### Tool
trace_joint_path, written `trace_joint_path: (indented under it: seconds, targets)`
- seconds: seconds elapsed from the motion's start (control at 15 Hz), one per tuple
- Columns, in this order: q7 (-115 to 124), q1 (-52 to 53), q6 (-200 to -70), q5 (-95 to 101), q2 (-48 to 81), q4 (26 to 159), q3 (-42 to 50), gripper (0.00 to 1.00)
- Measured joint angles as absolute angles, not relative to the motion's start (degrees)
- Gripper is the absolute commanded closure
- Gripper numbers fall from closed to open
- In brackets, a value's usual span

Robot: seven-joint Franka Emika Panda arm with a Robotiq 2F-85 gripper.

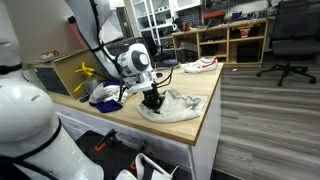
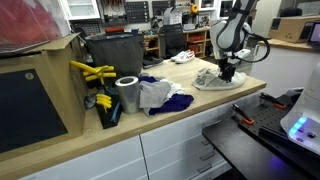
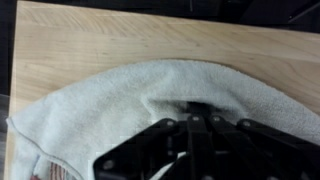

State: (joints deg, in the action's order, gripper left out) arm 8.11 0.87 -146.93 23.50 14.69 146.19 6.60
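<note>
1. Step in hand. The gripper (image 3: 194, 110) stands on the towel (image 3: 100, 110) with its fingers brought together. In the wrist view a crease in the cloth runs up to the fingertips, so the fingers appear clamped on a small fold of the towel. By this reading the work is at the pinch stage. The cloth is caught but not raised.

2. Position of the towel. The towel lies flat on the worktop (image 3: 100, 35), bunched in places, near a corner. Both exterior views show the gripper (image 1: 152, 100) (image 2: 228, 74) pointing down onto it at a slight tilt. One towel (image 1: 182, 110) edge lies close to the front rim of the worktop (image 1: 195, 85).

3. Demands of a following move. Any lift from this hold calls for a slow, vertical rise, because the grip covers only a thin fold and could slip. Any drag across the worktop calls for light downward pressure, or the towel (image 2: 208, 80) may bunch further or slide over the rim.

4. Containers. In an exterior view a dark bin (image 2: 124, 52) stands at the far end of the worktop (image 2: 200, 118), well apart from the towel. It holds yellow tools (image 2: 92, 72), which project above its rim. A black crate (image 2: 115, 50) stands behind it, and its contents cannot be told. Beside the bin stand a grey roll (image 2: 127, 93) and a blue and white cloth (image 2: 162, 97).
</note>
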Motion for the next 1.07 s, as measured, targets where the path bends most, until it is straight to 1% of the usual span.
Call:
trace_joint_path:
  seconds: [0.13,0.2,0.27,0.33,0.47,0.67,0.8,0.87,0.93,1.0,1.07]
  targets:
    - [8.1,0.8,-146.9,24.2,13.8,147.7,6.6,1.00]
    - [7.8,0.7,-146.9,24.2,13.5,148.2,6.6,0.74]
    - [7.2,0.4,-147.0,24.2,13.3,148.5,6.6,0.73]
    - [6.3,0.1,-147.3,24.2,13.1,148.7,6.7,0.66]
    - [3.9,-1.0,-148.3,24.2,12.4,149.0,7.1,0.53]
    - [-1.4,-3.4,-149.1,23.7,9.4,149.0,7.7,0.28]
    - [-6.3,-5.0,-148.7,20.7,6.2,149.0,7.7,0.16]
    - [-8.8,-5.5,-147.9,18.6,4.5,149.0,7.7,0.07]
    - [-10.9,-5.8,-146.5,16.3,3.0,148.8,7.7,0.50]
    - [-12.5,-5.9,-145.0,14.4,1.7,148.7,7.7,0.46]
    - [-13.5,-5.9,-143.5,13.0,0.6,148.4,7.5,0.47]
